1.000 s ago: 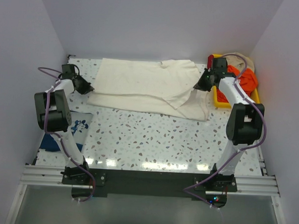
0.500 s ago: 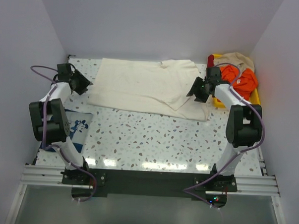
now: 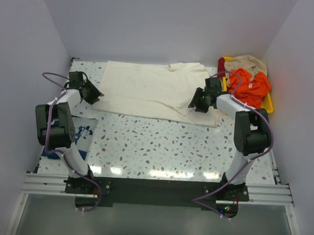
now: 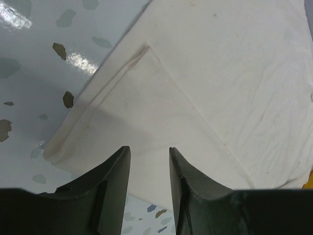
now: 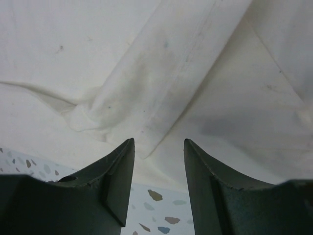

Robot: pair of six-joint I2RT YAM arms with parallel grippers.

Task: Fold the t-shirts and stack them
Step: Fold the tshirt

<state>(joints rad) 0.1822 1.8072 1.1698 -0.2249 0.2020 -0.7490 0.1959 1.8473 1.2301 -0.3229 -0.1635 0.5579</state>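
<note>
The cream t-shirt (image 3: 148, 88) lies spread and partly folded across the back of the table. My left gripper (image 3: 94, 94) hovers at its left edge, open, and in the left wrist view the left gripper (image 4: 149, 151) stands over a folded corner of the cream t-shirt (image 4: 205, 73) with nothing between its jaws. My right gripper (image 3: 195, 102) is at the shirt's right side, also open; the right wrist view has the right gripper (image 5: 159, 142) above a folded-in flap of the cream t-shirt (image 5: 161, 73). The navy t-shirt (image 3: 79, 135) with white print lies at the near left, partly behind my left arm.
A yellow tray (image 3: 267, 105) at the back right holds an orange cloth (image 3: 249, 84) and a beige cloth (image 3: 250, 63). Walls close in the table on the left, back and right. Speckled tabletop (image 3: 161, 143) shows in front of the cream shirt.
Both grippers went from shut to open and let go of the cream shirt. The raised right side of the shirt now lies flat. The right gripper has moved left and nearer.
</note>
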